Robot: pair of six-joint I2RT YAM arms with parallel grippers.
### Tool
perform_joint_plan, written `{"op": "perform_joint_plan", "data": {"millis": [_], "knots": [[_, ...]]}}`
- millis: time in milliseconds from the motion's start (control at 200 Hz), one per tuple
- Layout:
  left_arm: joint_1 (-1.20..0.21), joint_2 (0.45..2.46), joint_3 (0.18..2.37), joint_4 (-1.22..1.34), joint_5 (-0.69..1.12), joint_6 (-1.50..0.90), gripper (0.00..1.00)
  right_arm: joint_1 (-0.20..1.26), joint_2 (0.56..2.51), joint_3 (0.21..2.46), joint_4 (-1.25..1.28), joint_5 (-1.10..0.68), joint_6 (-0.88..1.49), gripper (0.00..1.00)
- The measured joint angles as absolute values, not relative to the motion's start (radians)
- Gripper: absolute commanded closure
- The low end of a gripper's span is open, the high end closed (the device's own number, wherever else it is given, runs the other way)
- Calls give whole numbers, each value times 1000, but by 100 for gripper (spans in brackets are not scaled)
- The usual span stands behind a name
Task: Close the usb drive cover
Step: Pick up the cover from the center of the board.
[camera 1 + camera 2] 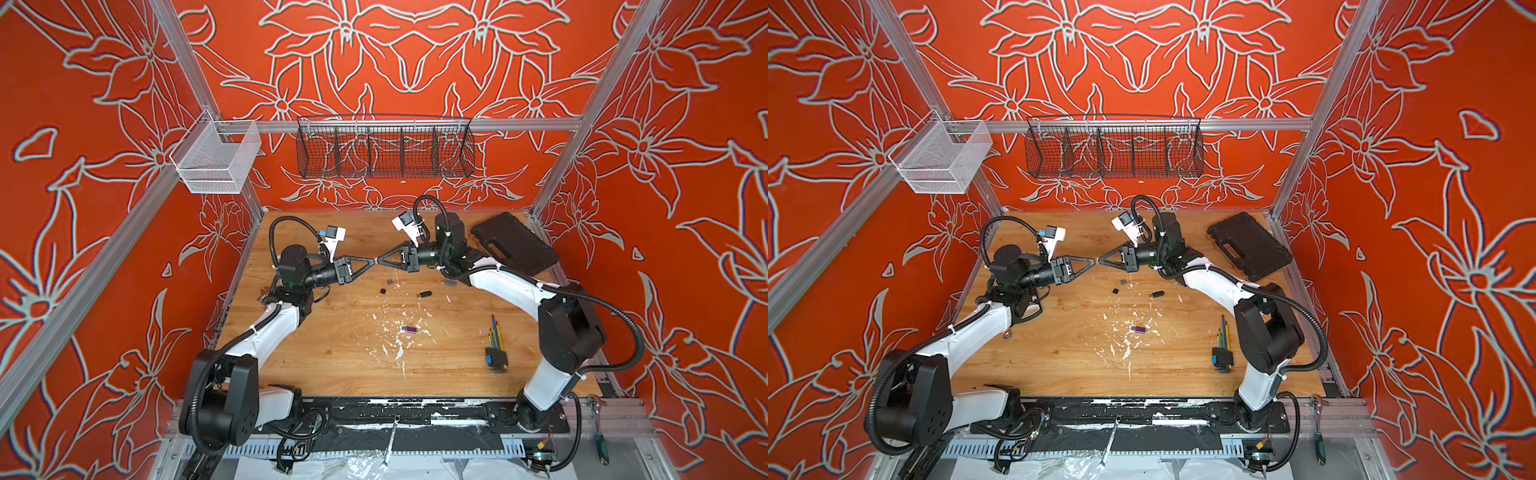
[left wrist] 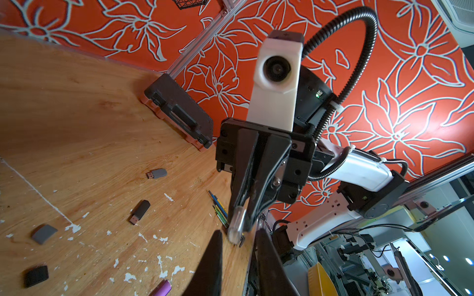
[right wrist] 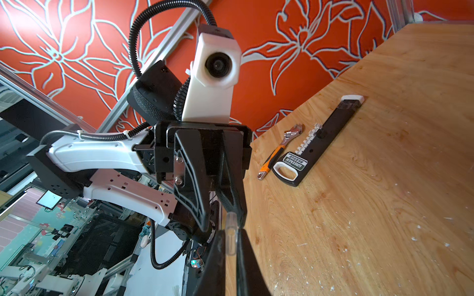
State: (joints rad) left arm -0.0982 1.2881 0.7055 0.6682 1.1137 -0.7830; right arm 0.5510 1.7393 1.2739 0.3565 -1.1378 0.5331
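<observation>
right claw (image 1: 381,260) clenched on clear usb drive (image 2: 235,223), aloft over worktop (image 1: 332,353) | left claw (image 1: 371,262) slightly parted, tips flanking its free end | long axis runs claw-to-claw | likely next: left pushes straight along that line

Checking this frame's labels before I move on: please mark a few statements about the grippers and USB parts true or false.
1. The right gripper is shut on a clear piece. True.
2. The left gripper holds the purple drive. False: the purple drive lies on the table, and the left gripper's jaws stand apart.
3. The two grippers meet tip to tip above the table. True.
4. The black case lies beside the left arm. False: it lies at the far edge, near the right arm.
5. A loose grey cap lies on the table. True.
</observation>
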Motion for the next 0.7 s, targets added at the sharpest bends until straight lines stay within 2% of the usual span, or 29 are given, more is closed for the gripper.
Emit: {"op": "perform_joint_plan", "data": {"millis": [470,701], "knots": [[-100,1299,735,674,1143,-812,81,551,1775,1257,551,-1180,677,94],[-104,1300,747,675,1145,-812,91,551,1781,1256,616,-1197,725,94]]}}
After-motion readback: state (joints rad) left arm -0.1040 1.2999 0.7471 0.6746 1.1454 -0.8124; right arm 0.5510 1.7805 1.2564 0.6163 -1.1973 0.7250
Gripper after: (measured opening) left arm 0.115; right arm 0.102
